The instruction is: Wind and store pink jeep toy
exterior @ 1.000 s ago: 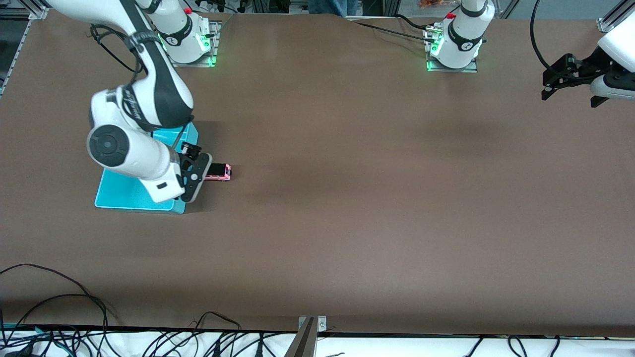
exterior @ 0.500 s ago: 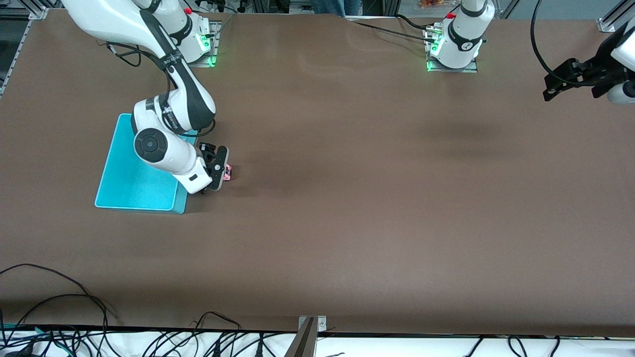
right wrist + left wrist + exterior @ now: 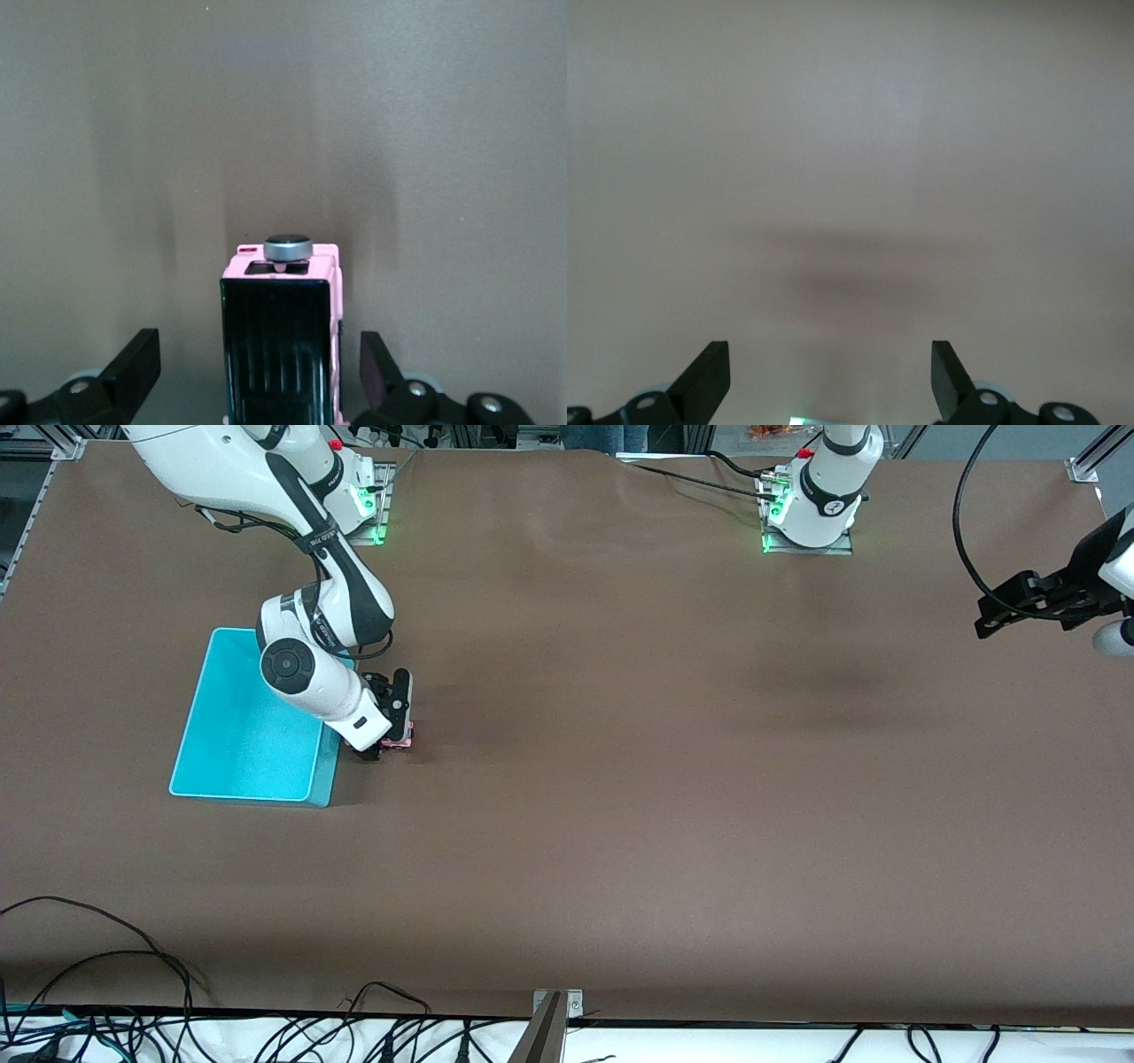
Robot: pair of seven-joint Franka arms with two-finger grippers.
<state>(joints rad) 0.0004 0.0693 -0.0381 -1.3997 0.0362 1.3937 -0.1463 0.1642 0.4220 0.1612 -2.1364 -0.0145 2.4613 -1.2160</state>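
Jeep (image 3: 282,341) between right claw (image 3: 257,367) fingers (unclamped)

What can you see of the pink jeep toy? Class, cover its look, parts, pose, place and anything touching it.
The pink jeep toy is a tiny boxy car with a pale pink body that looks like plastic, a ribbed black roof and a round grey disc mounted at one end. It stands upright on the brown table, beside the turquoise bin. The open right gripper straddles it, one finger on each side, neither visibly touching it.
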